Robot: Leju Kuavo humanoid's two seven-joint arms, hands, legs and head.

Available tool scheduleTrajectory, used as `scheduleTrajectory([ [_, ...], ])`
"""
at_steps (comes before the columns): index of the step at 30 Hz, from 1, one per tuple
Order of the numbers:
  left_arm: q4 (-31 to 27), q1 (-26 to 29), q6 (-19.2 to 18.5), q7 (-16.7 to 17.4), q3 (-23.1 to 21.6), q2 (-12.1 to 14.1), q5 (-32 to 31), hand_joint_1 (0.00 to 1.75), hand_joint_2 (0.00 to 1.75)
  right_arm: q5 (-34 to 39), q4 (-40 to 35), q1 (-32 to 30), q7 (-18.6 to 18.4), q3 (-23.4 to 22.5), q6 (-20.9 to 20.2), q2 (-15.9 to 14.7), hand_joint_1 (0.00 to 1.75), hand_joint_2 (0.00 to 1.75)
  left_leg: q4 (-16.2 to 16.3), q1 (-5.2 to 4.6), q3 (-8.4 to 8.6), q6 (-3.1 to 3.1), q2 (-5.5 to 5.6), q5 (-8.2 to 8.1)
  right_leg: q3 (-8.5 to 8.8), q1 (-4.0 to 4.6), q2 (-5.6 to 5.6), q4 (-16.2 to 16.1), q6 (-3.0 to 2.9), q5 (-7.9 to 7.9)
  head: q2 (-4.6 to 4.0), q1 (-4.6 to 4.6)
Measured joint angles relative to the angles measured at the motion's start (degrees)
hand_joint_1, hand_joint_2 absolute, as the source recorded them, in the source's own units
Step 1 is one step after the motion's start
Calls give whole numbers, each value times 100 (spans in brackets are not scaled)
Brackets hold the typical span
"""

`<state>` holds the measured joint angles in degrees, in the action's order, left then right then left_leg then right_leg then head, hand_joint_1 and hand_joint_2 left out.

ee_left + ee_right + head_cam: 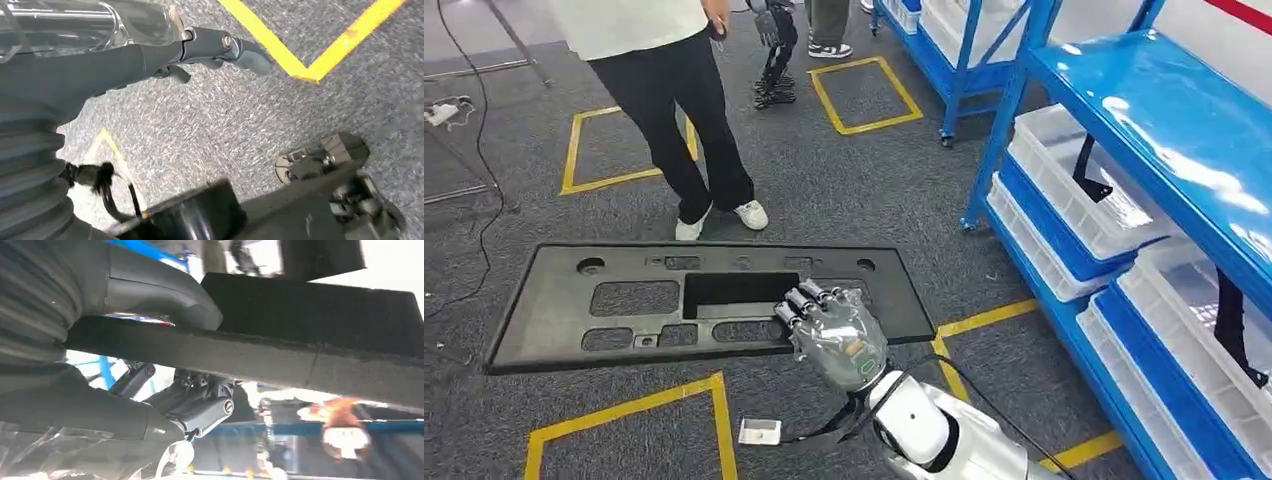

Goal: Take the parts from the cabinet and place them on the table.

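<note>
Above the grey carpet, the right hand (836, 335) holds one long black panel (624, 300) level, fingers (200, 407) on top of its near edge and thumb clamped beneath. The left hand (125, 55) hangs over the floor, fingers extended, holding nothing. Two people stand beyond.

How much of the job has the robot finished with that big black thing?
Done: the big black panel is out of the blue cabinet. In hand: the right hand grips the panel's edge, thumb on one face and fingers on the other. The left hand holds nothing. Left: setting it on the table, and more dark parts sit in the cabinet's white bins.
</note>
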<state>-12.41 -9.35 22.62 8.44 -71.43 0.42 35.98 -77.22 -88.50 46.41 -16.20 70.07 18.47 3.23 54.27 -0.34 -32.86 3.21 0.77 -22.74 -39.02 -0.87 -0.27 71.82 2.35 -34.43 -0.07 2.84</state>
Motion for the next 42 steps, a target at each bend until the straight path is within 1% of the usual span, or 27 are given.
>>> scheduleTrajectory([
  [2, 0, 34, 7, -7, -15, 2, 11, 0, 175, -2, -2, -35, -2, 0, -9, -17, 175, 175, 2, -4, 24, 9, 139, -10, -221, 0, 6, 253, 5, 99, 0, 0],
  [3, 0, 22, 4, -4, -15, 2, 9, 0, 175, -5, -2, -37, -7, 0, -11, -24, 175, 175, 5, 7, 38, 8, 230, -18, -136, -3, 12, -24, 5, 333, 0, 0],
  [5, 0, 22, -17, 2, -28, -4, 0, 0, 175, -7, -17, -33, -15, 0, -11, -24, 175, 175, 21, 30, 97, -29, 382, -62, 289, -26, 138, -1065, -4, 942, 0, 0],
  [6, 0, 20, -20, 9, -39, -9, -9, 0, 175, -11, -26, -34, -17, 0, -11, -31, 175, 175, 31, 39, 78, -64, 436, -90, 420, -59, 436, -1425, -8, 1051, 0, 0],
  [7, 0, -11, -22, 24, -48, -11, -18, 0, 175, -11, -35, -27, -22, 0, -15, -37, 175, 175, 100, 5, 34, -89, 489, -106, 486, -82, 519, -1553, -13, 1012, 0, 2],
  [10, 0, -9, -15, 42, -50, -15, -48, 0, 175, -13, -65, -22, -50, -7, -59, -48, 175, 175, 54, 76, -19, -181, 658, -69, 476, -25, 360, -1543, -77, 991, 0, 2],
  [11, 0, -21, -15, 42, -50, -4, -57, 0, 175, -15, -79, -9, -52, -7, -77, -46, 175, 175, 67, 78, -24, -197, 692, -101, 505, -80, 281, -1590, -111, 1004, 2, 0],
  [12, 0, -23, -6, 48, -53, -13, -61, 0, 175, -15, -83, -9, -61, -7, -87, -46, 175, 175, 206, 47, -87, -234, 429, -193, 536, -72, 225, -1598, -131, 995, 0, 4],
  [14, 0, -67, 0, 52, -51, -9, -68, 0, 175, -11, -111, -8, -79, -15, -83, -46, 175, 175, 1027, 66, -468, -302, 121, -556, 562, -48, 95, -1598, -186, 971, 0, 5],
  [16, 0, -138, 4, 52, -50, -7, -81, 0, 175, -11, -111, -22, -81, -15, -81, -50, 175, 175, 1862, 70, -891, -339, 36, -810, 574, -27, -73, -1597, -204, 945, 0, 4],
  [17, 0, -144, 2, 52, -50, -7, -88, 0, 175, -11, -111, -42, -81, -15, -79, -48, 175, 175, 1905, 75, -925, -343, 26, -753, 587, -25, -139, -1597, -204, 932, 0, 4],
  [18, 0, -140, 2, 52, -50, -7, -88, 0, 175, -11, -111, -48, -81, -15, -72, -48, 175, 175, 1688, 75, -822, -343, 19, -598, 604, -24, -194, -1597, -198, 917, 0, 4],
  [20, 0, -115, 0, 61, -55, -7, -94, 0, 175, -13, -114, -46, -74, -15, -70, -44, 175, 175, 724, 75, -335, -318, -77, -120, 660, -24, -283, -1597, -171, 883, 0, 4],
  [21, 0, -101, -2, 81, -57, -4, -94, 0, 175, -13, -114, -39, -74, -15, -70, -44, 175, 175, 195, 60, -99, -297, -302, 6, 693, -23, -330, -1600, -144, 858, 0, 4],
  [22, 0, -97, -20, 98, -59, -4, -96, 0, 175, -11, -113, -34, -77, -15, -70, -48, 175, 175, 103, -60, -55, -268, -441, -52, 685, 29, -371, -1594, -115, 843, -2, 7],
  [23, 0, -97, -26, 98, -61, -4, -96, 0, 175, -13, -113, -38, -79, -17, -70, -48, 175, 175, 80, -51, -36, -196, -407, -64, 674, 28, -417, -1595, -92, 838, 0, 2],
  [26, 0, -66, -44, 105, -61, -4, -109, 0, 175, -13, -116, -47, -87, -18, -70, -48, 175, 175, 46, -68, -36, -110, -213, -35, 716, 17, -595, -1597, -15, 793, 0, 4],
  [28, 0, -71, -57, 114, -61, -9, -120, 0, 175, -13, -122, -56, -90, -20, -72, -55, 175, 175, 18, -31, 11, -51, -118, -21, 604, -15, -190, -1276, 17, 577, 0, 2],
  [29, 0, -58, -59, 142, -66, -7, -116, 0, 175, -13, -127, -57, -96, -22, -74, -63, 175, 175, 19, -31, 23, 34, -82, -24, 348, -15, -54, -759, 4, 323, 0, 0],
  [31, 0, -50, -59, 164, -68, -11, -134, 0, 175, -11, -127, -94, -109, -22, -76, -90, 175, 175, 20, -33, 25, 37, 50, -26, -142, -2, 4, 148, 18, 20, 0, 0],
  [32, 0, -53, -57, 209, -70, -13, -146, 0, 175, -11, -127, -114, -109, -20, -83, -107, 175, 175, 21, -33, 29, 36, 126, -27, -269, 0, 6, 323, 21, 36, 0, 0],
  [33, 0, -55, -48, 242, -74, -13, -153, 0, 175, -11, -127, -128, -111, -20, -87, -111, 175, 175, 21, -27, 40, 34, 205, -29, -243, -3, 7, 191, 17, 192, 0, 0],
  [35, 0, -65, -24, 280, -90, -15, -158, 0, 175, -9, -127, -124, -111, -20, -92, -111, 175, 175, 35, -2, 72, 5, 362, -49, 126, -24, 57, -684, 15, 721, 0, -2],
  [36, 0, -67, -15, 295, -94, -17, -157, 0, 175, -9, -127, -124, -111, -20, -94, -111, 175, 175, 48, 12, 80, -33, 421, -76, 371, -55, 247, -1213, 25, 983, 0, 0],
  [37, 0, -85, -13, 315, -94, -15, -158, 0, 175, -7, -129, -124, -109, -22, -98, -116, 175, 175, 85, -19, 52, -70, 474, -102, 496, -81, 485, -1458, 20, 959, 0, 0],
  [41, 0, -83, 53, 367, -96, -15, -136, 0, 175, 9, -129, -110, -111, -22, -118, -109, 175, 175, 72, 30, -5, -152, 678, -89, 507, -44, 278, -1518, -83, 951, 0, 2],
  [42, 0, -82, 103, 420, -96, -9, -131, 0, 175, 33, -129, -94, -111, -22, -118, -96, 175, 175, 139, 33, -18, -176, 547, -151, 527, -69, 196, -1535, -119, 955, 0, 4],
])
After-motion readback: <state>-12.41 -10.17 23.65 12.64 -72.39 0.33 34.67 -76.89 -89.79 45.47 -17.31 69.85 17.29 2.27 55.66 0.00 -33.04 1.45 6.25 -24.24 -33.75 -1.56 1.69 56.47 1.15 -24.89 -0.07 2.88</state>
